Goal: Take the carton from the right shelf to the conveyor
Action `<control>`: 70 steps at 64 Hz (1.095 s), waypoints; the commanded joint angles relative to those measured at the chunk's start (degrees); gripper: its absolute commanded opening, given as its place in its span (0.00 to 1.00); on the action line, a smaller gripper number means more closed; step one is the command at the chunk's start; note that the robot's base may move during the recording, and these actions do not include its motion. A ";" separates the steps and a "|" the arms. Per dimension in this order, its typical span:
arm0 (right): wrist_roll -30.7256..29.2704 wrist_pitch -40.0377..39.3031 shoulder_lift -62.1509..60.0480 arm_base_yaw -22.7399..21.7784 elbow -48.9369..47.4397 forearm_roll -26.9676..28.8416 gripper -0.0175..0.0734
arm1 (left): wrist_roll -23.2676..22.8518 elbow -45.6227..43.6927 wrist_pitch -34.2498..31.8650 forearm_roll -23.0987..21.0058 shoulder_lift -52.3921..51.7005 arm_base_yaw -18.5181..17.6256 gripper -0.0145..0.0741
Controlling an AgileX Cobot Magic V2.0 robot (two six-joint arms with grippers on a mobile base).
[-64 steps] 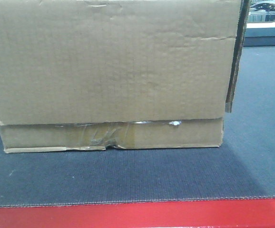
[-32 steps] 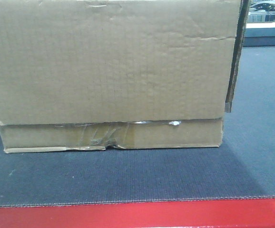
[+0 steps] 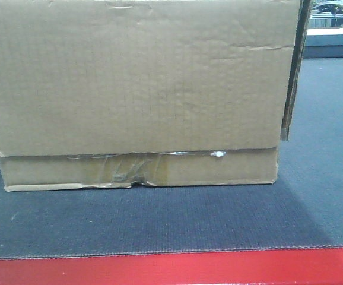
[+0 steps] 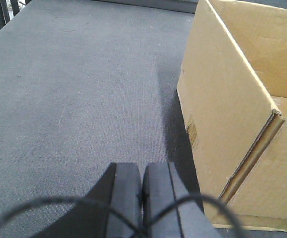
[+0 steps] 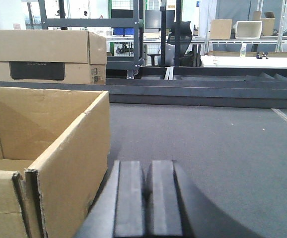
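Note:
The brown carton (image 3: 136, 95) rests on the dark grey conveyor (image 3: 159, 222), just behind its red edge strip (image 3: 171, 267). Wrinkled clear tape and a white speck run along its lower seam. In the left wrist view the carton (image 4: 223, 104) stands open-topped to the right of my left gripper (image 4: 142, 171), which is shut with nothing between its pads, a little apart from the carton's wall. In the right wrist view the carton (image 5: 69, 153) is to the left of my right gripper (image 5: 147, 168), also shut and empty. The right shelf is out of view.
Across the belt a second closed cardboard box (image 5: 44, 57) sits behind a dark rail (image 5: 203, 91). Further back stand metal racks, a black office chair (image 5: 180, 42) and a white table with boxes (image 5: 252, 59). A black cable (image 4: 49, 206) loops across the left wrist view.

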 commanded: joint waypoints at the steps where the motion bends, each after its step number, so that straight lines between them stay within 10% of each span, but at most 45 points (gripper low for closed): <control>1: -0.48 -1.72 -0.29 -0.25 0.16 -0.61 0.12 | 0.07 0.13 -1.16 -0.29 -0.16 0.20 0.16; 15: -0.48 -1.72 -0.29 -0.25 0.16 -0.61 0.12 | 1.46 2.09 -4.25 -6.79 -2.27 2.42 0.16; 27: -0.48 -1.72 -0.29 -0.25 0.16 -0.61 0.12 | 17.20 11.71 -21.02 -12.59 -9.10 8.06 0.16; 41: -0.48 -1.72 -0.29 -0.25 0.16 -0.61 0.12 | 18.18 25.85 -34.11 -13.29 -18.47 11.67 0.16; 70: -0.48 -1.83 -0.40 -0.25 0.16 -0.61 0.12 | 18.18 29.31 -29.31 -12.64 -22.70 11.53 0.16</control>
